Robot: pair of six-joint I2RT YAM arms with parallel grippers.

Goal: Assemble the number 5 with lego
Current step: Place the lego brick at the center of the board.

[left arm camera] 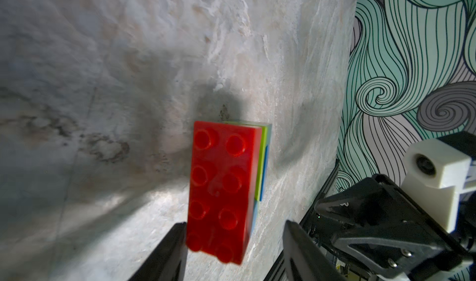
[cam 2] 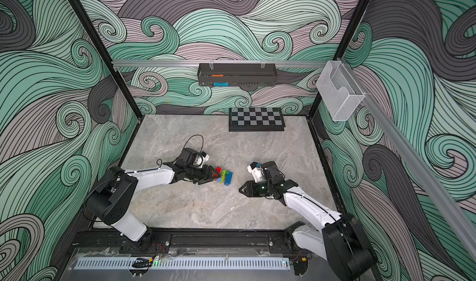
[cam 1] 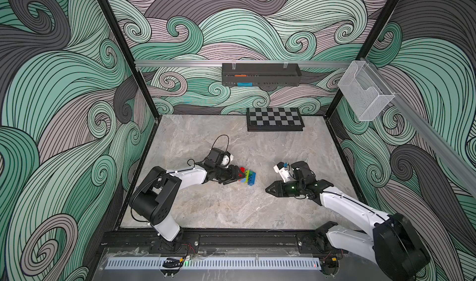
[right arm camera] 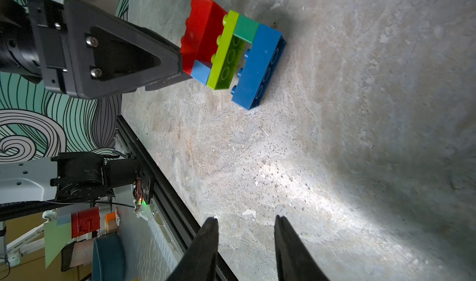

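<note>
The lego forms a joined number 5 lying on the marble table mid-floor. In the right wrist view its red brick, light blue small brick, lime green brick, dark green small brick and dark blue brick sit in rows. My left gripper is open astride the end of the red brick, with a clear gap on one side. My right gripper is open and empty, to the right of the bricks.
A folded chessboard lies at the back of the table. A black tray hangs on the back rail and a white wire-mesh box on the right rail. A black frame rail borders the table's front edge.
</note>
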